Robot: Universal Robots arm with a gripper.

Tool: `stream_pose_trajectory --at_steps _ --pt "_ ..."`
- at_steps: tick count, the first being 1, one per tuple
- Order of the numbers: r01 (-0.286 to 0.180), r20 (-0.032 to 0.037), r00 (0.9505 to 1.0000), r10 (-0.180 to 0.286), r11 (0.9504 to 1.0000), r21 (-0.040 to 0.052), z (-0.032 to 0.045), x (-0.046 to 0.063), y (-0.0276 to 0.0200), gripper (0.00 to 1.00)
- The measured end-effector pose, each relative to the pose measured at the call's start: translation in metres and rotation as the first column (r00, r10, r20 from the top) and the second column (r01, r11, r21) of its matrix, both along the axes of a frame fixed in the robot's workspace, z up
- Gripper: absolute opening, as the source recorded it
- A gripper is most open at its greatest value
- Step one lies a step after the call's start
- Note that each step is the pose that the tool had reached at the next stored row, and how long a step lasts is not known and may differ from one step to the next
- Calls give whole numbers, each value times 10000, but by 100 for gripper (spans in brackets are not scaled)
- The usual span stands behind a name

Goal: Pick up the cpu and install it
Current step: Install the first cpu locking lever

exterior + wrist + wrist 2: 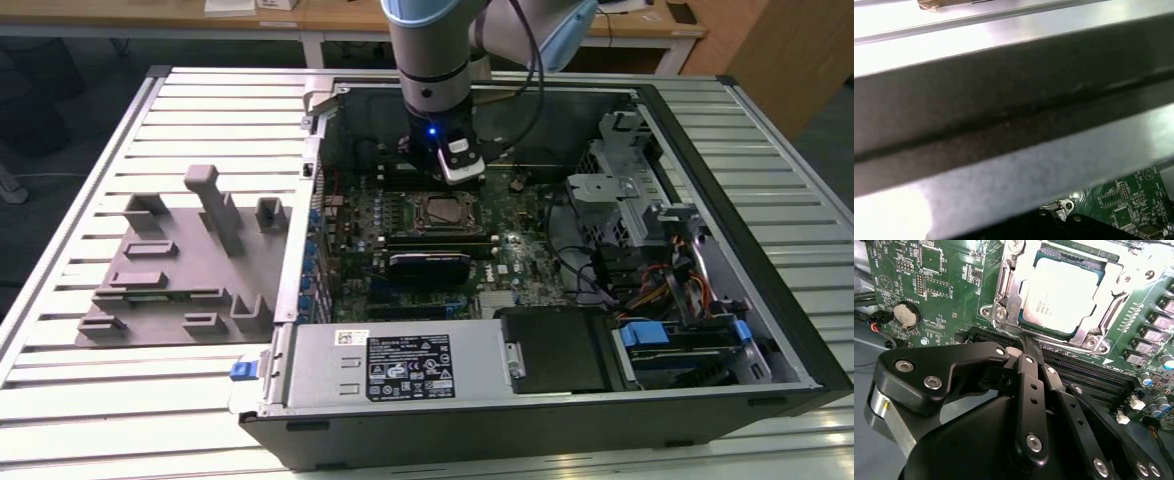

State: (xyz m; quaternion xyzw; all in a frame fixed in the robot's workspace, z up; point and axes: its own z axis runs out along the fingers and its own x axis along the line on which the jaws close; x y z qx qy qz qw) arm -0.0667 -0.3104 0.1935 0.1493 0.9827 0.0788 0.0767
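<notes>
So the cpu [1061, 295] is already seated in the motherboard socket [1004, 295], shiny silver lid up, with the metal frame wrapped around its edges. In the exterior view the same socket [443, 211] is seen near the middle of the green motherboard [527, 250] inside the open pc case [747, 400], which is laid flat on the slatted table [80, 150].

The gripper [1026, 347] is parked just beside the socket, not on it. In the second wrist view the two black fingers [1029, 390] are drawn together into a single narrow tip, and nothing is held between them. That tip is pointed at the near edge of the socket frame, right where the frame meets the dark memory slots [1089, 372]. So the chip is lying straight ahead of the fingertips, just past the frame edge, flat and square to the board. No real long axis can be called out, since it's basically square.

In the exterior view the arm [434, 60] is hung straight down over the board, with the gripper [458, 172] placed a little beyond the socket on the far side of the case. The grey tray [174, 270] is left well off to the exterior view's left, with no chip seen on it.

Judging by how things lie, the placing part looks done.
</notes>
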Motion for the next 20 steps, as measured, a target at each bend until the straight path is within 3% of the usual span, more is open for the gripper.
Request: stream_pose_trajectory --at_steps 8,12,20 --pt "1 -2 10000 -1 10000 5 -12 9 0 11" --pt "-1 -11 10000 1 9999 139 -12 23 0 11" --pt "1 -12 10000 0 9999 146 24 23 0 11"
